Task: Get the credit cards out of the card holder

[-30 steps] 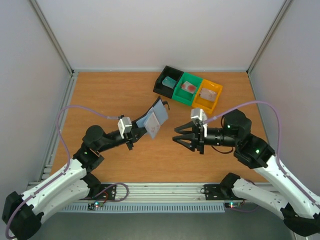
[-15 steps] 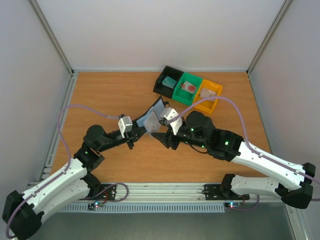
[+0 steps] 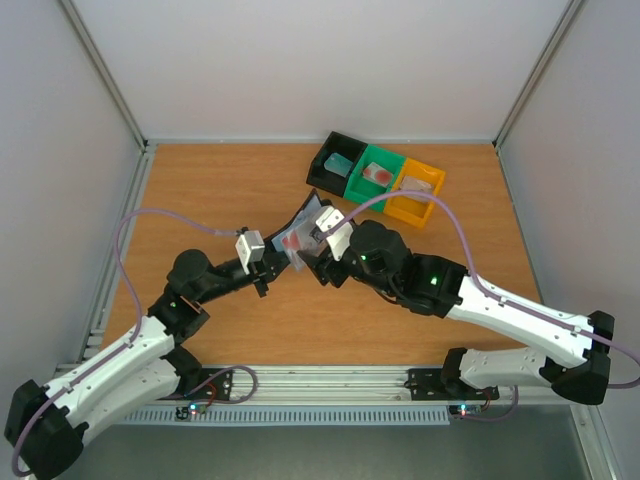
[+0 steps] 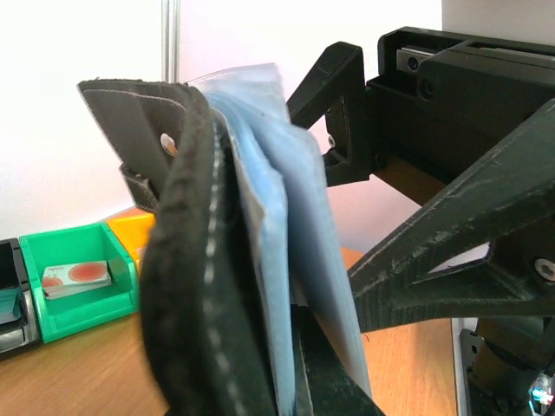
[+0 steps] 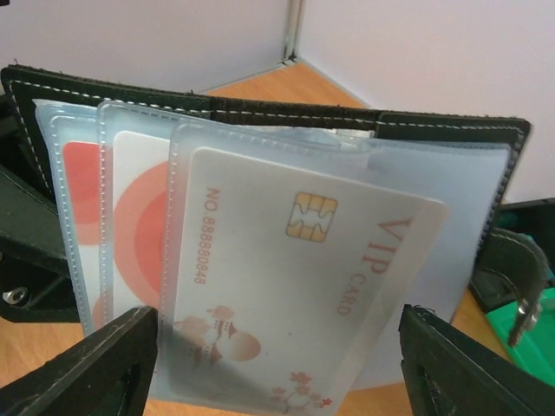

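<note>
- Holder (image 3: 300,232): black, book-style, stitched edge. Held up off the desk (image 3: 220,190) near its middle, opened towards the right arm. Pale blue pockets fanned out.
- Left pincer (image 3: 278,258): clenched on the holder's lower part. In its wrist view, the black cover (image 4: 199,260) fills the foreground, edge-on, with the blue pockets (image 4: 286,234) beside it.
- Right pincer (image 5: 277,373): released, jaws spread wide, one finger (image 5: 104,364) at each lower corner of the fanned pockets. Contact with the pockets: cannot tell.
- VIP card (image 5: 312,260): whitish, with a gold chip, in the front clear pocket and tilted down to the right.
- Red-disc cards (image 5: 139,234): two, in the pockets behind the VIP card. Only their left parts visible.
- Black tray (image 3: 322,170): at the desk's far edge, right of middle, first of a slanting row of three. Teal card (image 3: 340,163) inside.
- Green tray (image 3: 370,198): touching the black one. Red-spotted card (image 3: 378,174) inside, also seen from the left wrist (image 4: 76,277).
- Orange tray (image 3: 408,212): last in the row, nearest the far right corner. Pale card (image 3: 418,185) inside.
</note>
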